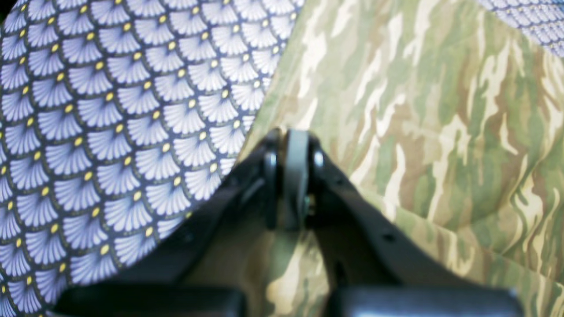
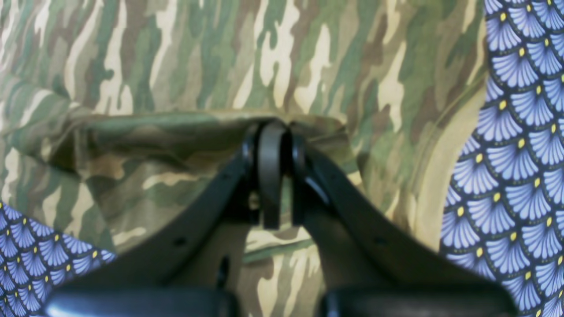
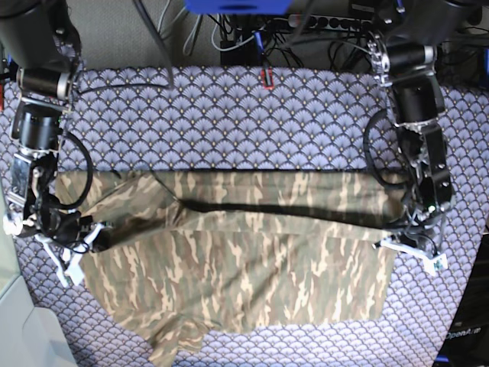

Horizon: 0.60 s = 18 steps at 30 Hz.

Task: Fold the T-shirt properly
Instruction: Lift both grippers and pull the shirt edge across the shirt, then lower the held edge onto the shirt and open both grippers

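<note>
Purple fan-patterned cloth [image 3: 229, 115] is covering the table, and the large camouflage T-shirt [image 3: 244, 260] in tan, olive and brown is lying across its middle, partly doubled over. You are pinching its edges: the right gripper [image 2: 273, 127] has its jaws clenched on a bunched fold at nine o'clock in the base view, the left gripper [image 1: 293, 136] clenched on the hem at three o'clock. Keep both grips level and the cloth taut, so the fold lands straight. No containers are showing.
</note>
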Motion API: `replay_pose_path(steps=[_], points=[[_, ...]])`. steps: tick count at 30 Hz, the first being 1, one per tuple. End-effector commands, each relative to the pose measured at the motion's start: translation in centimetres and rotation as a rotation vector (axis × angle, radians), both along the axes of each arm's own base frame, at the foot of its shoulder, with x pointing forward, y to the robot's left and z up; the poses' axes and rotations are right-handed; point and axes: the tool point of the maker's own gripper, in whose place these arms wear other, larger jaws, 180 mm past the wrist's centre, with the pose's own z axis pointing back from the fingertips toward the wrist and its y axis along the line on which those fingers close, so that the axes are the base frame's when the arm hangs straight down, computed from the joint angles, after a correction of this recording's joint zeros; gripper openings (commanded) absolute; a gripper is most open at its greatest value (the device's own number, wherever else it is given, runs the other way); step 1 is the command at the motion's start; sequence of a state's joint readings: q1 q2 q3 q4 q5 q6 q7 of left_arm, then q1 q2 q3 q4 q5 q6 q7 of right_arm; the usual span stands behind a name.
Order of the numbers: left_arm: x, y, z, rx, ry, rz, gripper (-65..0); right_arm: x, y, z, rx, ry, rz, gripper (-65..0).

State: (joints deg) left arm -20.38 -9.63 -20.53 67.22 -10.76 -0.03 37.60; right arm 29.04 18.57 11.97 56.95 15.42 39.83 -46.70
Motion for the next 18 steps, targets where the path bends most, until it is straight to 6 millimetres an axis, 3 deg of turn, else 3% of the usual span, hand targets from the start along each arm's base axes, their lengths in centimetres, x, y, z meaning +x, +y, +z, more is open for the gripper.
replay_pose_path(steps=[1,6,12,16,18], points=[[1.3,0.6,2.5,0.020,-0.070,0.004,-62.0,2.0,-0.6,3.3,0.005,-0.090,-0.006,-65.0],[1.1,0.6,2.2,0.021,-0.058,0.002,-54.1,2.3,-0.8,3.8,0.001,-0.094,-0.008,-62.5],[0.0,0.2,0.8,0.021,-0.024,-0.010,-34.1,1.9,-0.8,3.2,-0.001,-0.071,-0.006,-43.1],[0.2,-0.7,0.7,0.044,-0.014,-0.049,-32.9,1.8,-1.0,3.2,-0.001,-0.073,-0.013,-33.7],[-0.5,-0.4,0.6,0.048,-0.015,-0.042,-32.9,1.6,-2.4,3.4,-0.023,-0.068,-0.027,-32.2]])
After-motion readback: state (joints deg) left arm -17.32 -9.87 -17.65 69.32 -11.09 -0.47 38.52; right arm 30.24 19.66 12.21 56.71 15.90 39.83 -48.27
